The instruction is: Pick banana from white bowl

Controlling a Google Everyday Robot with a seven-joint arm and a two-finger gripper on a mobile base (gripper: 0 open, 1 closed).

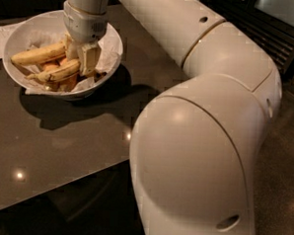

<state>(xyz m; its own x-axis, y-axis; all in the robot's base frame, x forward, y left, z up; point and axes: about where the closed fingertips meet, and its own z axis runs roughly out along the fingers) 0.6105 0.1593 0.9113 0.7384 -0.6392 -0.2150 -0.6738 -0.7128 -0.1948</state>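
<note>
One bulky cream elbow of the robot arm (199,157) fills the near right, and its upper link runs away toward the far left. Beneath it lies a dark glossy table (61,149) with small light glints. Farther back, at the upper left, the white bowl (15,39) stands on that table, lined with crumpled white paper (110,52). Inside it the banana (53,75), dull yellow with brown streaks, lies across the near side, in front of stubby orange pieces (51,65) and a brighter banana (36,54). The gripper (81,59) reaches down into the bowl at the dull banana's right end. It is closing, but whether it has hold of the fruit, I cannot tell.
</note>
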